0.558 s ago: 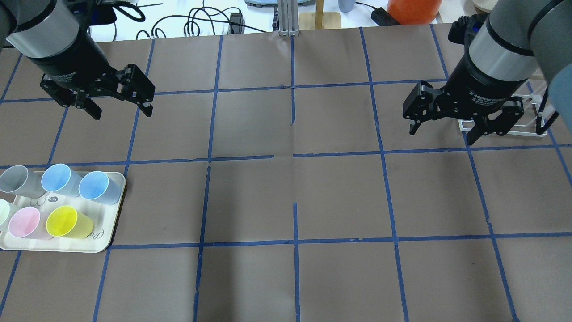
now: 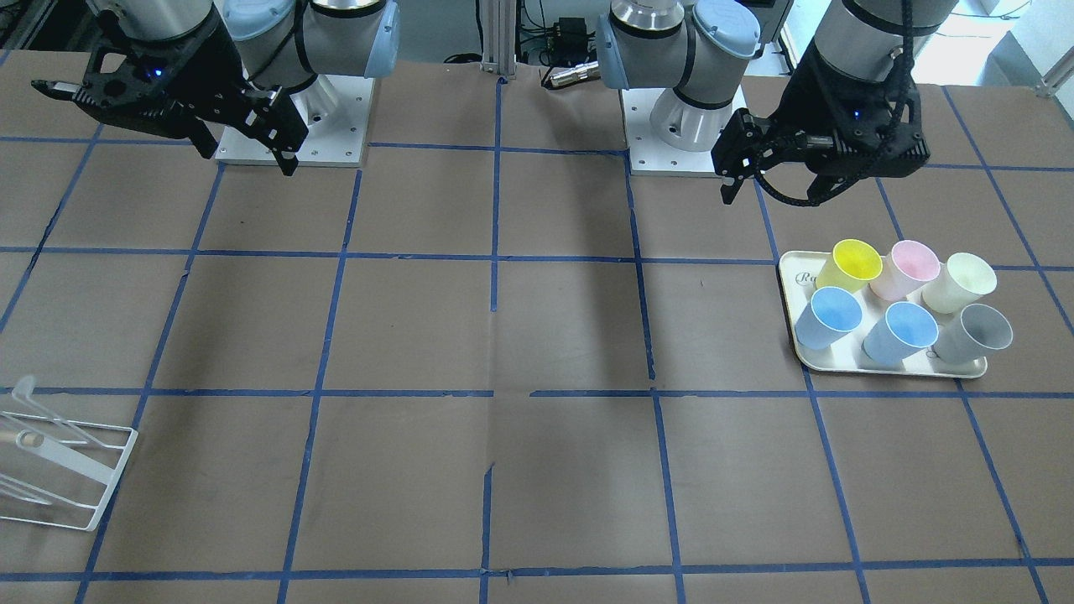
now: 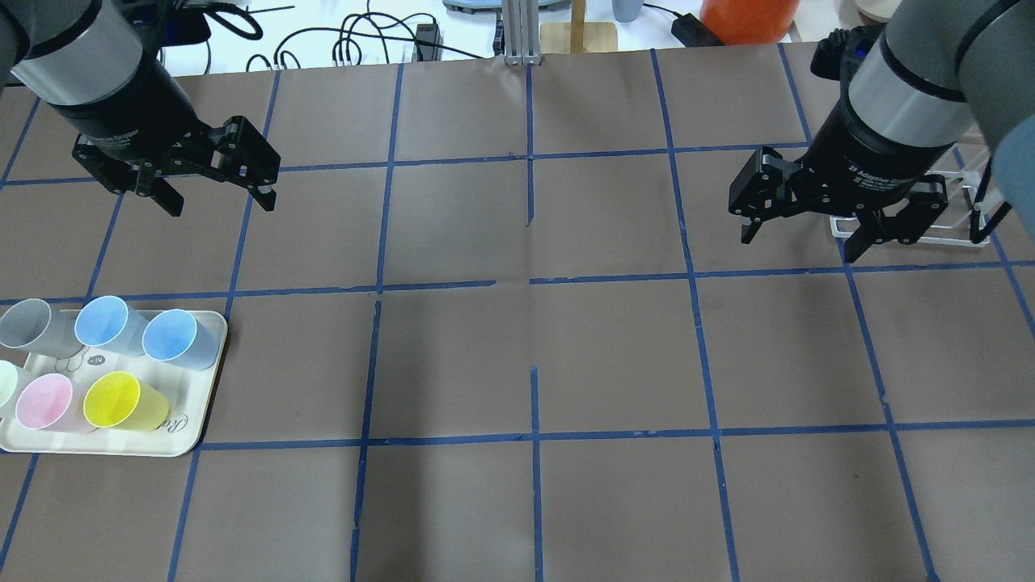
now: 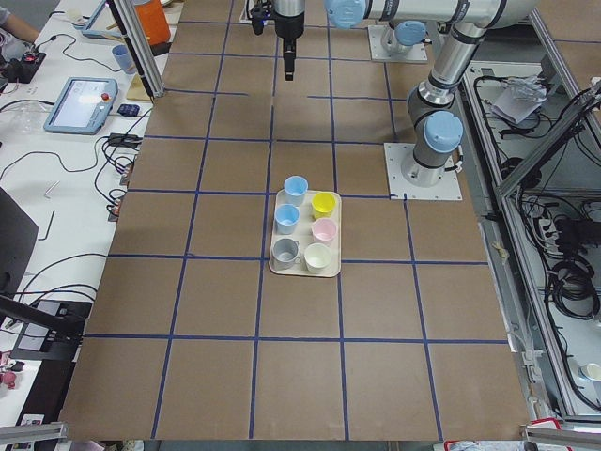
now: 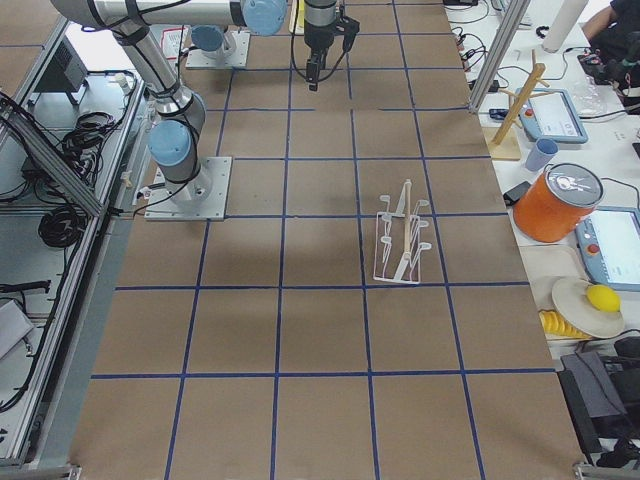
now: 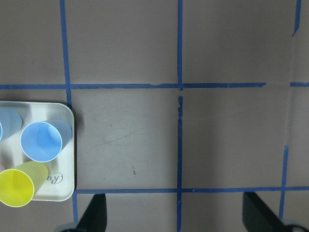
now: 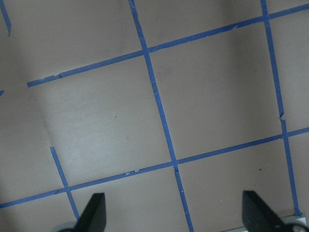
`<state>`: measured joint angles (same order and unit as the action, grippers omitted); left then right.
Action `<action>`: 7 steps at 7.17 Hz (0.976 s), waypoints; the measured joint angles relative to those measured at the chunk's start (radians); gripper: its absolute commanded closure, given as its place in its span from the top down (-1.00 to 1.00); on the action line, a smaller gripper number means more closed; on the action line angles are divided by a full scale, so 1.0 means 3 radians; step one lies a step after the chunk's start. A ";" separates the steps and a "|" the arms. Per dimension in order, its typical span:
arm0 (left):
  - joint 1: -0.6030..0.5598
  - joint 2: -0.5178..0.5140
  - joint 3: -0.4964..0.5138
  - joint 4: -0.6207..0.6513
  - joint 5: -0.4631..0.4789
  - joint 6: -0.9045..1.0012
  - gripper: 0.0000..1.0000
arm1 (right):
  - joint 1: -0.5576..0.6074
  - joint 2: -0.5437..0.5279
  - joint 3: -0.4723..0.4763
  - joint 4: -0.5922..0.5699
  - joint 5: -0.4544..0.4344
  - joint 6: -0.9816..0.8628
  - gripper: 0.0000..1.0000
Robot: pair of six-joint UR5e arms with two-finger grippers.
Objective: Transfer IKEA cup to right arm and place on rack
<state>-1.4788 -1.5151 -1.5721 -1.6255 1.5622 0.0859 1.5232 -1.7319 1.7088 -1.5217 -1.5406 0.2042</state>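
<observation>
The cream-white IKEA cup (image 2: pixel 961 283) stood on the tray (image 2: pixel 799 273), over on the robot's left side of the table. It was in a corner spot, right beside the pink cup (image 2: pixel 910 267) and the grey cup (image 2: pixel 977 333). The left gripper (image 3: pixel 220 202) hung in the air with its two fingers spread wide and nothing between them. The right gripper (image 3: pixel 799 242) was wide open too and held nothing. The white rack (image 2: pixel 75 470) sat far away, on the other side of the table.
</observation>
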 measured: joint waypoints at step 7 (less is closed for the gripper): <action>0.0801 0.0109 -0.0121 -0.0042 0.0001 0.0979 1.00 | 0.0000 0.0000 0.0000 0.0000 0.0002 -0.0011 1.00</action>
<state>-1.2384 -1.4824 -1.6083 -1.6382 1.5625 0.3794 1.5232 -1.7318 1.7089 -1.5217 -1.5399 0.2010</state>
